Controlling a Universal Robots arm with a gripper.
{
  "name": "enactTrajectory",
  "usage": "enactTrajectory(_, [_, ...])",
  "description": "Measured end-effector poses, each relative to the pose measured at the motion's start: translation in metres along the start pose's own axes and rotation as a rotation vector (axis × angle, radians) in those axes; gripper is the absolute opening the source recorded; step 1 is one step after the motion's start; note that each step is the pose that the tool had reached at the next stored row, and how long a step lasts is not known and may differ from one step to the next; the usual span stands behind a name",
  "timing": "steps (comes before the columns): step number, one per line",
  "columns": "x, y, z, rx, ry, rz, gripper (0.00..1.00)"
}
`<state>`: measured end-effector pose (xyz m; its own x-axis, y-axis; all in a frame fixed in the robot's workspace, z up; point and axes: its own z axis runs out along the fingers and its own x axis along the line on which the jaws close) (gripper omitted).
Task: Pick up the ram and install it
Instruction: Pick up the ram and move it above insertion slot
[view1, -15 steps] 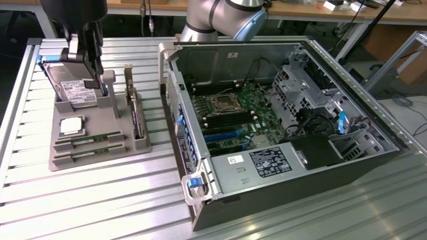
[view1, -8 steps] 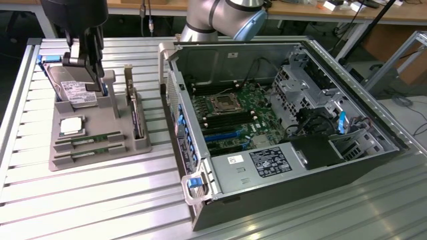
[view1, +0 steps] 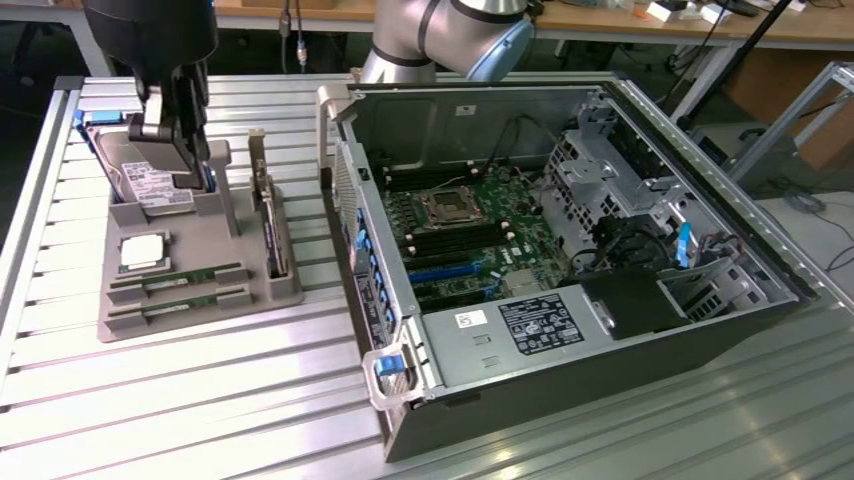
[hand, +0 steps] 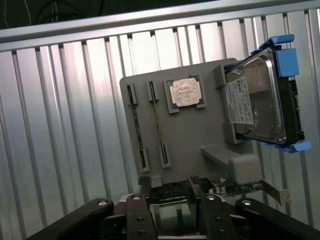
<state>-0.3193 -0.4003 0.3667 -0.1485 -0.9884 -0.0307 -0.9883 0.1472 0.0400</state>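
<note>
Toward nine o'clock in the exterior view, you had one grey holder tray (view1: 200, 240) resting on the slatted metal table (view1: 200, 400). Two ram sticks stood on edge in its slots, side by side and parallel. One ram stick (view1: 176, 279) sat just at six o'clock of the single silver processor (view1: 144, 252). The second ram stick (view1: 180, 305) sat one slot further toward six o'clock, by the tray's edge. At twelve o'clock of the processor the tray carried one hard drive (view1: 147, 180) in a blue caddy, tilted against its supports. At three o'clock of the processor one larger green card (view1: 274, 235) with a metal bracket stood upright in its own slot. Your one gripper (view1: 187, 140) hung above the tray, over the hard-drive end and well apart from both ram sticks. In the wrist view its two fingers (hand: 145, 200) were partly open with nothing between them, and neither touched any part. Toward three o'clock of the tray stood one open computer case (view1: 614, 390). Inside it, one green motherboard (view1: 467, 235) lay exposed, with its processor socket (view1: 447, 207) near the board's middle. Both ram sticks were seated in the tray, none in the case.
</note>
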Motion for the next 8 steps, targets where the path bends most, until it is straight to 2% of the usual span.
enactTrajectory(8, [0.0005, -0.0003, 0.0074, 0.0, 0.0001, 0.0, 0.42])
